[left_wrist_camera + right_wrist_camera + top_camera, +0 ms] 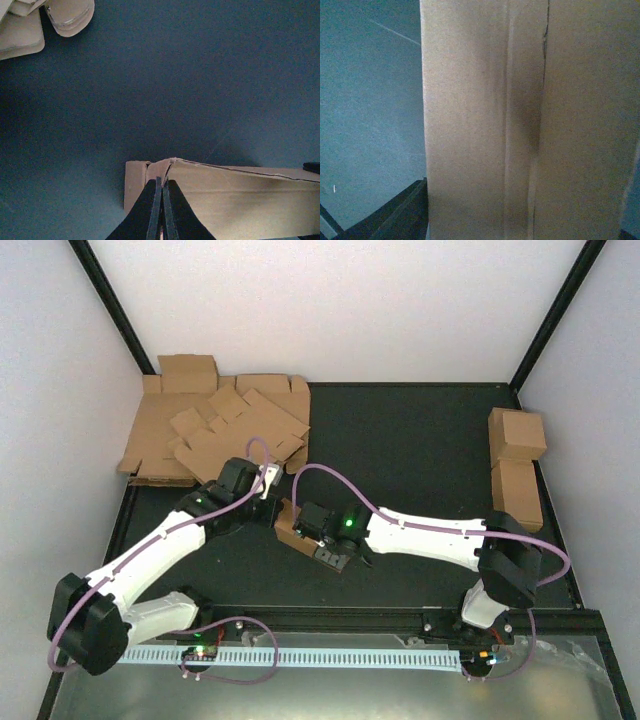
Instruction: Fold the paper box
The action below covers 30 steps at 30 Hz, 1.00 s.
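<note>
The paper box [291, 526] lies mid-table between my two claws, well apart from the stack of flat blanks [205, 430]. My right claw [325, 545] is spread wide and holds the box across its width. My left claw [160, 181] is closed to a sliver at the box's raised corner; whether card is nipped there I cannot tell. To fold well, I'd hold the right grip steady and press the left tips along the crease, not the panel, so the end flap seats squarely without buckling.
</note>
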Each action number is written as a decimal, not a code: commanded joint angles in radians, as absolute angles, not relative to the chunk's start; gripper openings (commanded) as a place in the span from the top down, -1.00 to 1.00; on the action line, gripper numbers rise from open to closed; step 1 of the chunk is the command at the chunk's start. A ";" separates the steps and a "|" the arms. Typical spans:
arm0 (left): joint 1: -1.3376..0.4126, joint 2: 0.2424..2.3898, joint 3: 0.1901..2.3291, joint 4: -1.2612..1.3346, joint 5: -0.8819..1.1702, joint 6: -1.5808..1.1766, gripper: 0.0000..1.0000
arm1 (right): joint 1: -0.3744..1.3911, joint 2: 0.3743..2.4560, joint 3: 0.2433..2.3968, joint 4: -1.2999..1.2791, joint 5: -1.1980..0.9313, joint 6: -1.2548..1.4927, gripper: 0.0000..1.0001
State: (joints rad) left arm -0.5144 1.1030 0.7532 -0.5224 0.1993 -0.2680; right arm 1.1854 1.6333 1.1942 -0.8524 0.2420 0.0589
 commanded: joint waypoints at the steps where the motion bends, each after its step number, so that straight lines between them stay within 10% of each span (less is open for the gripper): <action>1: -0.532 1.083 0.758 -0.589 0.198 -0.300 0.97 | 1.190 1.626 1.185 -0.835 0.295 0.045 -0.19; 30: -0.583 0.961 0.522 -0.367 0.116 -0.345 0.97 | 1.169 1.610 1.181 -0.808 0.310 0.029 -0.45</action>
